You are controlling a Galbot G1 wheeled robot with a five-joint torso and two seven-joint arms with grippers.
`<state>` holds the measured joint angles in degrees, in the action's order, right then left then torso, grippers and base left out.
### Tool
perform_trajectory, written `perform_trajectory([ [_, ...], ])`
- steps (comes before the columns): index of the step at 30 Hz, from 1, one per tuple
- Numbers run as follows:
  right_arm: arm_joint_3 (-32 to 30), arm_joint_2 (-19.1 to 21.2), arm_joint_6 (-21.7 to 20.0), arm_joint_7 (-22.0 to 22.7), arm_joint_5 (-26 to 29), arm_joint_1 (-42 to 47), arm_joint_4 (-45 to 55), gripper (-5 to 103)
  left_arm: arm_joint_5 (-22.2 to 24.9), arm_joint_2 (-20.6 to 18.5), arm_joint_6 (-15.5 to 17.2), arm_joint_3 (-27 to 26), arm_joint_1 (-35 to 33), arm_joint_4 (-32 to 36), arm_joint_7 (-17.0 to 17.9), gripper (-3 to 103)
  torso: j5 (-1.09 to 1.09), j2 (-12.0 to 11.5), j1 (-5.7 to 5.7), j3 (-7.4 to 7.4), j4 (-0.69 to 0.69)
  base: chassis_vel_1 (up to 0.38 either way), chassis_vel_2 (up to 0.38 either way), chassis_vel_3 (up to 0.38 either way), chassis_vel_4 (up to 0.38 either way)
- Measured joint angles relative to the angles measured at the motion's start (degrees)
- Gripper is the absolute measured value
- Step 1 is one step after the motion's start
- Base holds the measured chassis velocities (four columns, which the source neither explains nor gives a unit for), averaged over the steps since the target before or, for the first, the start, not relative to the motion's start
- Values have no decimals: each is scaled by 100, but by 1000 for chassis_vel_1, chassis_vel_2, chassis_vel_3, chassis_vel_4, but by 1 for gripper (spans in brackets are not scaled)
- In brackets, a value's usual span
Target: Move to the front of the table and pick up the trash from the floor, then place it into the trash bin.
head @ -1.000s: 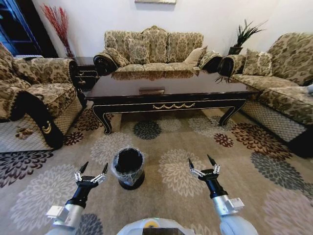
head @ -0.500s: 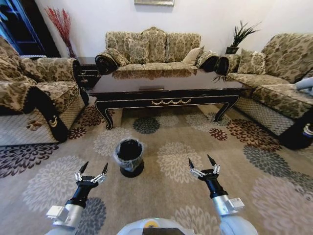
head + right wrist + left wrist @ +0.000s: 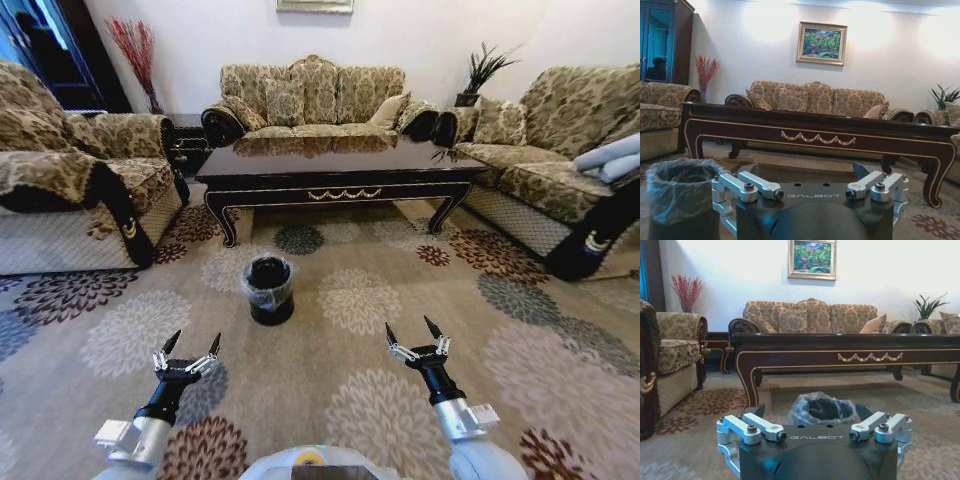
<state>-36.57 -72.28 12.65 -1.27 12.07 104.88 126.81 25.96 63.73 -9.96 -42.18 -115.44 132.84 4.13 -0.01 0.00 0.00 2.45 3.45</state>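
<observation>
Both pincers hang low over the floor (image 3: 420,290), arms reaching forward from either side of the robot's base with wrists level: left pincer (image 3: 187,345) has its dark tips spread apart and nothing between them, and right pincer (image 3: 413,330) is likewise spread and empty. Ahead of the left pincer, a little toward the middle, the trash bin (image 3: 269,289) stands upright on the patterned carpet, its crinkly bag folded over the rim. Beyond it is the worktop (image 3: 335,165), dark and glossy, gold swag on its front edge, well apart from the bin, sofas around it. No trash can be made out on the carpet
</observation>
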Motion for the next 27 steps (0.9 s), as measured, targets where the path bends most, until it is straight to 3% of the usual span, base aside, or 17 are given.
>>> perform_trajectory([
  [27, 0, 0, 1, 0, 0, 0, 0, 100, 0, 0, 0, 0, 1, 0, 0, 100, 1, 0, 0, 0, 2, 253, -253, -249, 246],
])
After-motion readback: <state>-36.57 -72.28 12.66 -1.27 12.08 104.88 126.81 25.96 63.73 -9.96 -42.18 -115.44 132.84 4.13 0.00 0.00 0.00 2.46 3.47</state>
